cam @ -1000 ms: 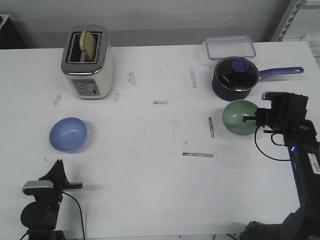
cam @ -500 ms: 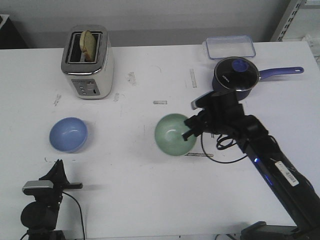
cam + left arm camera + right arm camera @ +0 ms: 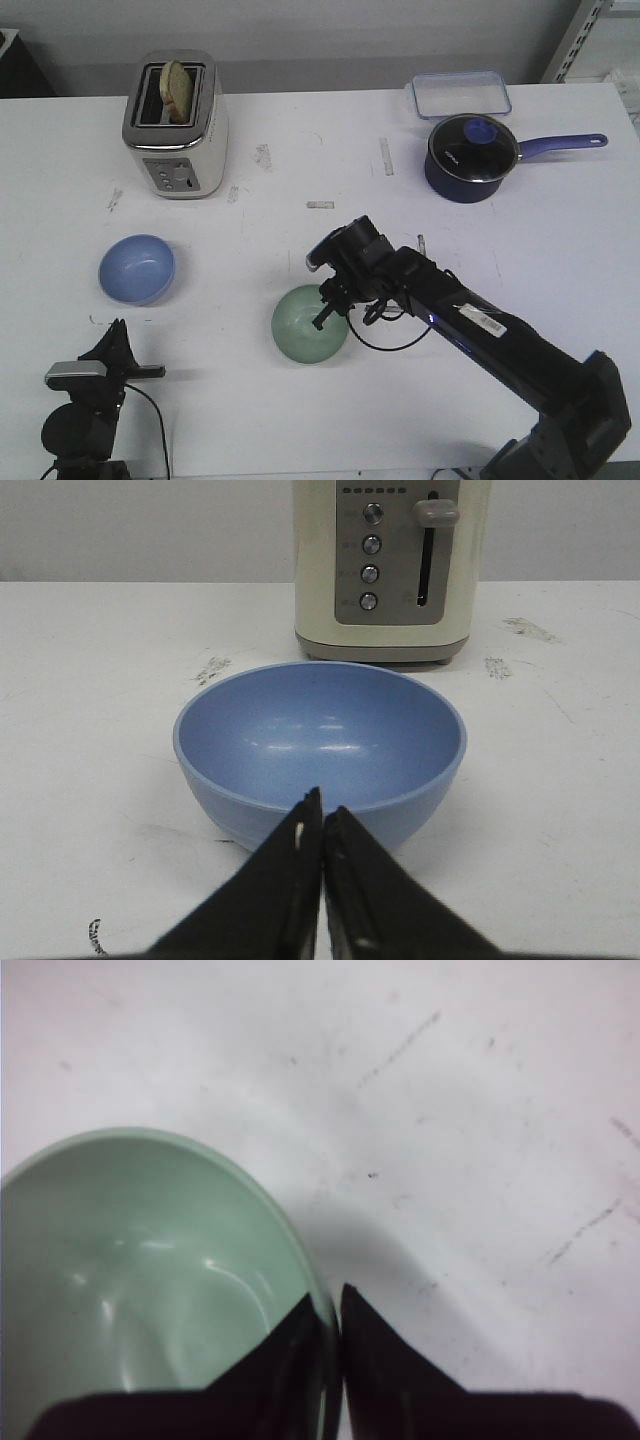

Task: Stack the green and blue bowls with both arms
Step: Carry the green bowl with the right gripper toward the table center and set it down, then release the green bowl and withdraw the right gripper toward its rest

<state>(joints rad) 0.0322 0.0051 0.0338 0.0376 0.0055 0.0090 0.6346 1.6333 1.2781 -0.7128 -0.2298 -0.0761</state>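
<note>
The pale green bowl [image 3: 310, 324] is at the table's middle front, held by its rim in my right gripper [image 3: 330, 308]. In the right wrist view one finger is inside the green bowl [image 3: 140, 1260] and one outside, and the right gripper [image 3: 330, 1305] is shut on the rim. The blue bowl [image 3: 136, 268] sits on the table at the left. My left gripper [image 3: 150, 372] rests low at the front left, shut and empty. In the left wrist view the left gripper [image 3: 321, 810] has its tips closed just short of the blue bowl [image 3: 320, 740].
A cream toaster [image 3: 175, 125] holding a slice of bread stands at the back left, behind the blue bowl. A dark navy saucepan [image 3: 470, 155] with a long blue handle and a clear lidded box [image 3: 460, 93] stand at the back right.
My right arm has carried the green bowl from the right side, near the saucepan, leftward and toward the front middle of the table. The left arm and blue bowl have not moved.
</note>
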